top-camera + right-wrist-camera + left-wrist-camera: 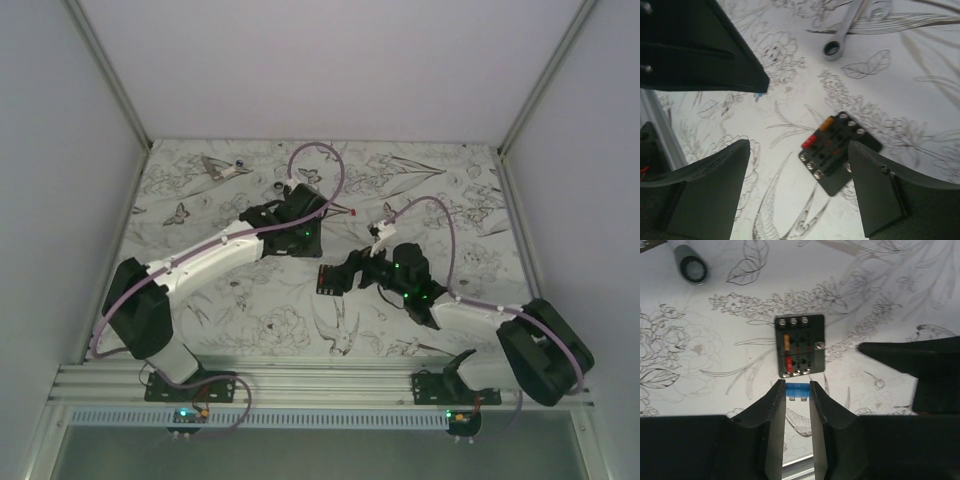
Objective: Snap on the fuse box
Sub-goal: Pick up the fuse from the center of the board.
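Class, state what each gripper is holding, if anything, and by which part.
Left gripper pinches a blue fuse by its body's sides; right gripper is open, holding nothing.

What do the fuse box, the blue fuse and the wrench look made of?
The fuse box looks like matte black moulded plastic with shiny metal screws. The blue fuse seems blue plastic, perhaps translucent. The wrench is bright metal, judging by its silvery glare.

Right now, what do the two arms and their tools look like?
The left arm and right arm have white links, black joints, green lights and looping purple cables. The left tool and right tool each have two plain black tapered fingers.
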Robot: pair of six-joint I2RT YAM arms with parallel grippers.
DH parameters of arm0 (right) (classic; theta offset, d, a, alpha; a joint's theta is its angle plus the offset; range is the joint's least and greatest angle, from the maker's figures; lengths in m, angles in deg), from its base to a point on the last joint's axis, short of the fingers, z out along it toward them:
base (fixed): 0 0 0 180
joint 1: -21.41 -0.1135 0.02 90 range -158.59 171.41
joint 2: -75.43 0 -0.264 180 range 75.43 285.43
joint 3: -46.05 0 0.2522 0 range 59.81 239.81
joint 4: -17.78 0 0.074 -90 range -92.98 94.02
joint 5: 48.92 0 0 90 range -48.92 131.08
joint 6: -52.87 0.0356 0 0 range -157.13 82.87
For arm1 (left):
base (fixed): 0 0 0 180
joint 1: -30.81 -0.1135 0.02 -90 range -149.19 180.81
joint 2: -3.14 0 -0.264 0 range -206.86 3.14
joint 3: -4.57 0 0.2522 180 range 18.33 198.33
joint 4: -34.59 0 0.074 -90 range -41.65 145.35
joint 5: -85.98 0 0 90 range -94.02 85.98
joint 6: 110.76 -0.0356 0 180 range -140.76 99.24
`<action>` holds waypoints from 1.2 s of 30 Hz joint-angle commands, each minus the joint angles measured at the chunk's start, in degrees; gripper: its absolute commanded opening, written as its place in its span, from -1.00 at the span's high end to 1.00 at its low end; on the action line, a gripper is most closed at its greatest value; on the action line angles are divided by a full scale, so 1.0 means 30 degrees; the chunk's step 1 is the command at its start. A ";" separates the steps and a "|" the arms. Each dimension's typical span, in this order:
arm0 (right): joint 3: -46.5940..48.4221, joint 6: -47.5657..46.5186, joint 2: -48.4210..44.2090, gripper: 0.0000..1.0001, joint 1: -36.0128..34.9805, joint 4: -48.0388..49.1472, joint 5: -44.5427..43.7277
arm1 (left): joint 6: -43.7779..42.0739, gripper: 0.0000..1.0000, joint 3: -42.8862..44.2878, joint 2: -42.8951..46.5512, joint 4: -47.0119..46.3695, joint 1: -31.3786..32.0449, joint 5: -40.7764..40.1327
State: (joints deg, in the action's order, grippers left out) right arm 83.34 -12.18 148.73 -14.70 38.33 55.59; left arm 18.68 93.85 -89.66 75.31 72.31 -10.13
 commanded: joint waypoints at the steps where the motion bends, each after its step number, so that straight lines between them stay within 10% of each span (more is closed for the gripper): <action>1: 0.0259 0.1143 0.1326 -0.65 -0.1141 0.4211 -0.0039 | 0.0727 0.71 0.0105 0.0701 -0.0346 0.0759 -0.0630; 30: -0.0265 0.1496 0.2286 0.92 -0.2057 0.7672 -0.0922 | 0.1882 0.70 -0.0887 0.2241 -0.2029 0.1998 -0.1226; 36: 0.0027 0.0087 0.1758 1.00 -0.1772 0.6458 0.0445 | 0.0191 0.32 -0.1035 0.3021 -0.2172 0.1967 -0.0957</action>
State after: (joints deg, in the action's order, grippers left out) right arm 82.38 -8.12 155.31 -20.45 58.96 53.82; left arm 23.03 91.60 -83.75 69.76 77.71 -13.17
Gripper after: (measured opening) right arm 0.018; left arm 0.294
